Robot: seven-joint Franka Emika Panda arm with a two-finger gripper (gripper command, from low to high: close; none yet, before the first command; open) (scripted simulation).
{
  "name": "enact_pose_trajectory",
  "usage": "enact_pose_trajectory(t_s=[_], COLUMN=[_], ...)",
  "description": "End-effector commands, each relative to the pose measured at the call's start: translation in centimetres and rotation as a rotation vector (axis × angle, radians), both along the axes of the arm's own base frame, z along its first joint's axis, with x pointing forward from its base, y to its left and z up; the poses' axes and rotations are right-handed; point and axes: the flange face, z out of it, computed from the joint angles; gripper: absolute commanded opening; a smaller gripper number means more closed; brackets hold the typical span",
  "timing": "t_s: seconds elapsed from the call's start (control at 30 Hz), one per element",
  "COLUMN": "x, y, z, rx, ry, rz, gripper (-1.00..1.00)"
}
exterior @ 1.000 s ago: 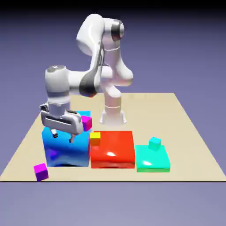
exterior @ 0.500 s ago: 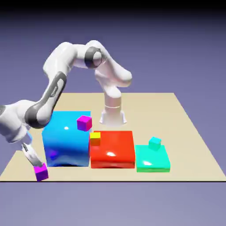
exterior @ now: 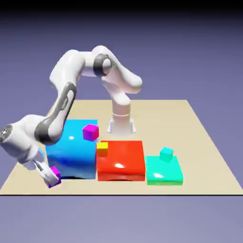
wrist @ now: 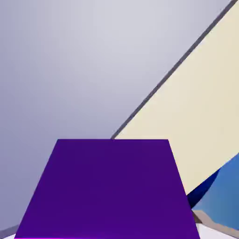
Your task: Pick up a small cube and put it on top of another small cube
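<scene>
The small violet-purple cube (exterior: 55, 173) sits between my gripper's (exterior: 51, 178) fingers near the table's front corner at the exterior view's left, just off the tabletop; the gripper is shut on it. It fills the bottom of the hand view as a large purple face (wrist: 109, 186) and hides both fingertips. The small teal cube (exterior: 166, 154) rests on the flat teal block (exterior: 163, 172) at the exterior view's right, far from my hand.
A big blue block (exterior: 72, 152) stands right beside my hand, with a magenta small cube (exterior: 90, 132) on it. A red block (exterior: 120, 160) carries a yellow-orange small cube (exterior: 102, 148). The table's front edge (wrist: 163, 79) runs close by.
The gripper went from above the blue block down to the front-left corner and closed on the purple cube. It has since shifted a little toward the exterior view's right and lifted the cube slightly.
</scene>
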Motion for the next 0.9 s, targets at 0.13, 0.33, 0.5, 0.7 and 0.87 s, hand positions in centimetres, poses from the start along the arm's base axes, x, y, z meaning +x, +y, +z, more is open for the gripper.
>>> enact_pose_trajectory(t_s=[0.13, 0.33, 0.5, 0.7, 0.87], x=[0.5, -4.3, -12.1, -20.0, -20.4], y=[15.4, 32.4, 44.0, 49.4, 49.2], z=[2.7, 5.2, 6.8, 3.4, 2.5], rx=[0.009, 0.007, -0.011, -0.035, -0.034], ry=[-0.009, -0.013, -0.01, -0.004, -0.004], rz=[0.326, 0.728, 1.067, 1.308, 1.308], gripper=[-1.0, -1.0, -1.0, -1.0, 1.0])
